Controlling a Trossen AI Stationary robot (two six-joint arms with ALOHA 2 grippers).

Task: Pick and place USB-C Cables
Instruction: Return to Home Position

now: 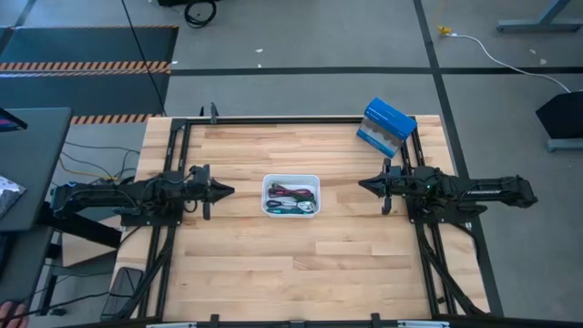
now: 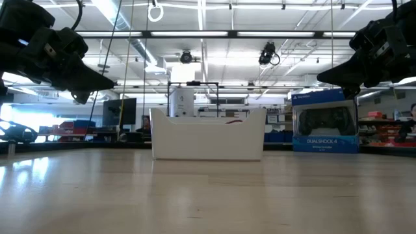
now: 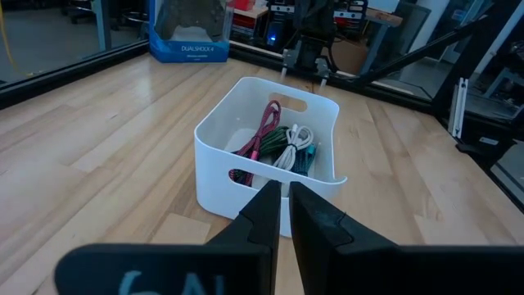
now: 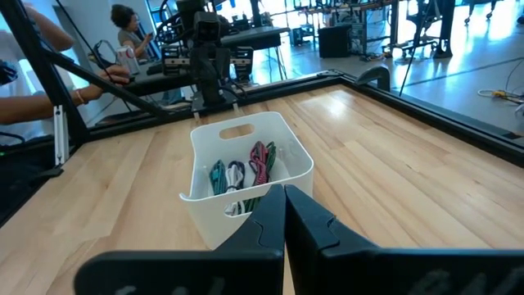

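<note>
1. Pale wooden table [image 1: 273,273] with a black frame fills the high view, and grey workshop floor [image 1: 301,91] lies around it.
2. A white bin [image 1: 267,195] stands at the middle of the table, between the two arms.
3. All the cables [image 1: 291,197] lie inside the bin in separate tied bundles. The wrist views pick out a maroon cable [image 3: 264,131], a white cable [image 3: 289,149] and a teal cable [image 4: 217,174] among them.
4. The left gripper [image 1: 225,190] hangs above the table near the bin's left side. It points at the bin and sits higher than its rim, not touching it. Its fingers are clenched almost together and hold nothing.
5. The right gripper [image 1: 364,185] hangs opposite, on the bin's right side, a little farther from it and also pointing at it. Its fingers are pressed tip to tip and are empty.
6. A blue-and-white box [image 1: 386,127] stands at the table's far right corner, turned at an angle to the edges, close to the right arm.
7. Beyond the table, the right wrist view shows a person [image 4: 127,24] among workbenches.
</note>
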